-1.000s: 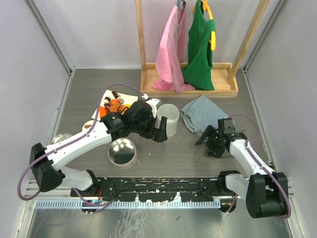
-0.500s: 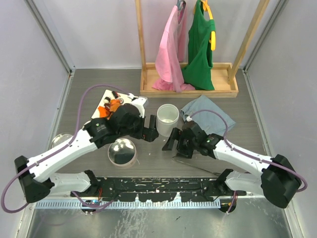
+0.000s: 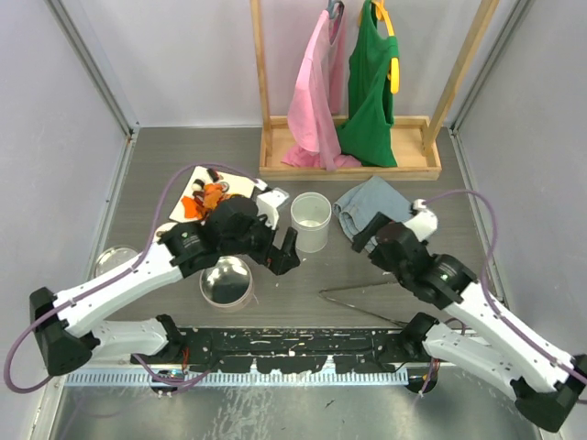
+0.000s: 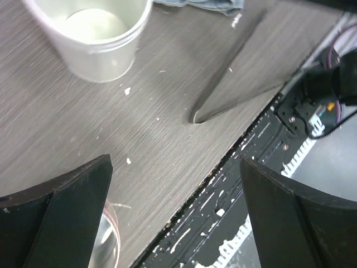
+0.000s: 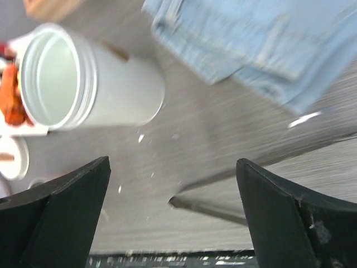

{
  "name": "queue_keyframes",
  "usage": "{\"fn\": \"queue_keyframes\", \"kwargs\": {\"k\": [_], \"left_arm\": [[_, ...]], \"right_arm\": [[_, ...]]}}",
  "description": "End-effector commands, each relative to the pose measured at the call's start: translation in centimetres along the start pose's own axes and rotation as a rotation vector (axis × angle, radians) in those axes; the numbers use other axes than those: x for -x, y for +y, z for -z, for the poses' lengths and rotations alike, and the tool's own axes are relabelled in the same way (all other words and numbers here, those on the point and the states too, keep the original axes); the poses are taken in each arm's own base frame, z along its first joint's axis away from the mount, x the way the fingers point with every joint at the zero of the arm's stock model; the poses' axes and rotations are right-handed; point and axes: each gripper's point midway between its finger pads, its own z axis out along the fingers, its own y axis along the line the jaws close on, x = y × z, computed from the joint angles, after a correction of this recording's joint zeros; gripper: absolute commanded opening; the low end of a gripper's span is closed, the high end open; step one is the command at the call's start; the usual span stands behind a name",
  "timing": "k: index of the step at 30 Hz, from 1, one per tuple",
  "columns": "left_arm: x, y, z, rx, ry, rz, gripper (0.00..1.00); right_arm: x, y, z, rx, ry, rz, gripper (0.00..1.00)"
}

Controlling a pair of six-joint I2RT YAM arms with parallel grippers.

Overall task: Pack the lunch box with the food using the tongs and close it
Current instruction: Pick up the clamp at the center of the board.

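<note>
The tongs (image 3: 359, 295) lie flat on the table, a grey V with its joined end (image 4: 196, 116) toward the left; they also show below my right gripper (image 5: 173, 163) as the tongs' tip (image 5: 177, 201). My right gripper (image 3: 367, 232) hovers open above them, holding nothing. The lunch box (image 3: 311, 220) is an upright, empty white canister (image 5: 83, 84). My left gripper (image 3: 286, 251) stands open beside it, between the canister (image 4: 92, 33) and an open round metal pot (image 3: 227, 280). The food (image 3: 206, 195), orange and red pieces, sits on a white plate (image 3: 188, 189) behind the left arm.
Folded blue jeans (image 3: 378, 207) lie right of the canister. A wooden rack (image 3: 348, 156) with pink and green garments stands at the back. A round lid (image 3: 114, 260) lies far left. The black base rail (image 3: 293, 344) runs along the near edge.
My right arm has pulled back from the table's middle to the right and its jaws widened. The tongs stay on the table. My left gripper shifted slightly.
</note>
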Motion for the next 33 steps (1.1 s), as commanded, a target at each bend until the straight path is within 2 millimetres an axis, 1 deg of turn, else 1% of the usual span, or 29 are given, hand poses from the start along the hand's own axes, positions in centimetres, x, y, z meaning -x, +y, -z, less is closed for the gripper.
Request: {"fn": "queue_keyframes", "kwargs": {"k": [1, 2, 3, 4, 5, 6, 7, 9, 11, 12, 15, 17, 19, 21, 22, 25, 28, 30, 33], "left_arm": [[2.8, -5.3, -1.4, -0.257, -0.035, -0.232, 0.98], [2.8, -6.0, -1.8, -0.274, -0.028, -0.273, 0.98], [2.5, -6.5, -2.8, -0.280, -0.006, -0.313, 0.98], [2.8, -7.3, -3.3, -0.295, -0.001, -0.351, 0.98], [2.8, -7.9, -3.9, -0.304, 0.012, -0.381, 0.98], [2.6, -8.5, -4.5, -0.313, 0.031, -0.412, 0.98], [2.3, -9.1, -5.1, -0.326, 0.056, -0.449, 0.98], [0.9, -10.3, -6.1, -0.361, 0.117, -0.562, 0.99], [-0.5, -11.4, -7.3, -0.370, 0.172, -0.684, 0.98], [-1.1, -12.0, -8.0, -0.372, 0.200, -0.729, 0.98], [-3.2, -13.1, -10.0, -0.373, 0.326, -0.810, 0.99], [-5.0, -13.3, -11.0, -0.359, 0.436, -0.865, 1.00], [-6.5, -12.9, -11.8, -0.326, 0.535, -0.918, 1.00], [-7.6, -12.5, -12.6, -0.289, 0.615, -0.956, 0.99], [-8.2, -11.9, -13.2, -0.260, 0.654, -0.965, 0.99], [-8.2, -11.6, -14.5, -0.206, 0.672, -0.966, 0.98], [-8.5, -11.5, -15.5, -0.193, 0.682, -0.964, 0.98], [-8.8, -11.3, -16.0, -0.185, 0.684, -0.965, 0.98], [-8.8, -11.2, -16.9, -0.166, 0.657, -0.969, 0.99]], "right_arm": [[7.8, -6.3, 3.4, -0.278, -0.332, 0.007, 1.00], [8.8, -7.2, 3.9, -0.317, -0.352, 0.005, 1.00], [9.7, -7.8, 4.2, -0.339, -0.356, 0.008, 1.00], [10.4, -8.2, 4.2, -0.349, -0.351, 0.013, 1.00], [10.9, -8.6, 3.8, -0.351, -0.331, 0.020, 1.00], [10.8, -8.9, 3.2, -0.334, -0.279, 0.018, 1.00], [11.0, -9.6, 2.7, -0.344, -0.243, 0.009, 1.00], [11.4, -10.7, 2.1, -0.330, -0.165, -0.028, 1.00], [11.9, -12.0, 1.7, -0.308, -0.128, -0.085, 1.00], [12.1, -13.1, 1.7, -0.323, -0.123, -0.125, 1.00], [11.5, -14.3, 0.9, -0.359, -0.094, -0.205, 1.00], [11.4, -15.7, 0.9, -0.420, -0.111, -0.245, 1.00], [11.5, -17.0, 1.4, -0.487, -0.147, -0.255, 1.00], [11.5, -17.9, 2.0, -0.530, -0.175, -0.256, 1.00], [11.3, -18.1, 2.1, -0.541, -0.184, -0.264, 1.00], [10.9, -18.6, 2.4, -0.560, -0.206, -0.288, 1.00], [10.7, -18.7, 2.6, -0.569, -0.215, -0.308, 1.00], [11.1, -19.2, 3.1, -0.606, -0.245, -0.309, 1.00], [11.5, -19.3, 3.2, -0.613, -0.258, -0.312, 1.00]]}}
